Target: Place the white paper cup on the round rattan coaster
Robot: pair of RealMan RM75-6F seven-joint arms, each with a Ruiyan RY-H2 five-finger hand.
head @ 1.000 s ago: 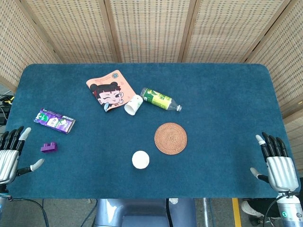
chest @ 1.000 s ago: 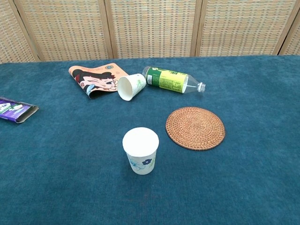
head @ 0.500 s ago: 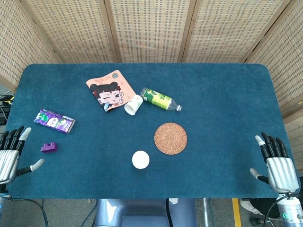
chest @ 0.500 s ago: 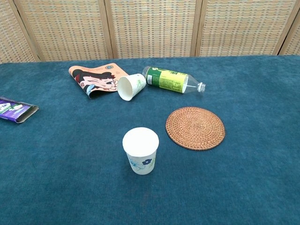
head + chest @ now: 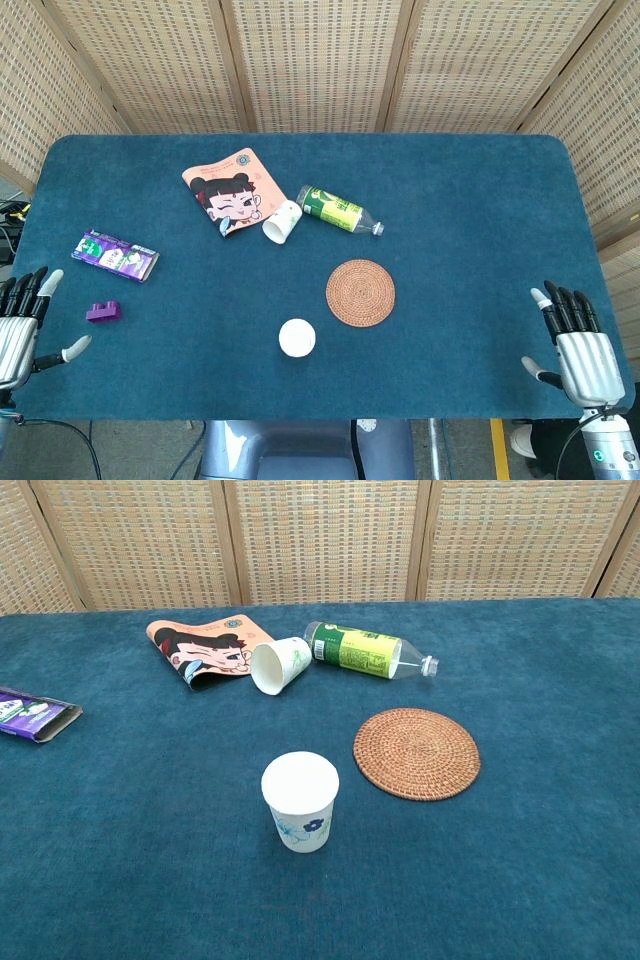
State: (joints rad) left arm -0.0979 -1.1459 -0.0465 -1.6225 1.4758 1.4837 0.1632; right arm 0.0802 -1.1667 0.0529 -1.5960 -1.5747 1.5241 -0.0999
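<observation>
chest view: white paper cup (image 5: 300,815) upright beside round rattan coaster (image 5: 417,753).

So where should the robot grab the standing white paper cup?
Grip the upright white paper cup around its side wall, coming from the right with the right hand; it stands mouth-up, with its open rim at the top.

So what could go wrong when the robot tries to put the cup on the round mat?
There are two cups: the upright white paper cup near the round rattan coaster, and a tipped cup lying by the bottle. The robot might pick the wrong one. Paper is light, so a clumsy grab could knock the upright cup over or squash it. Both the left hand and right hand start far off, at the table's edges.
</observation>
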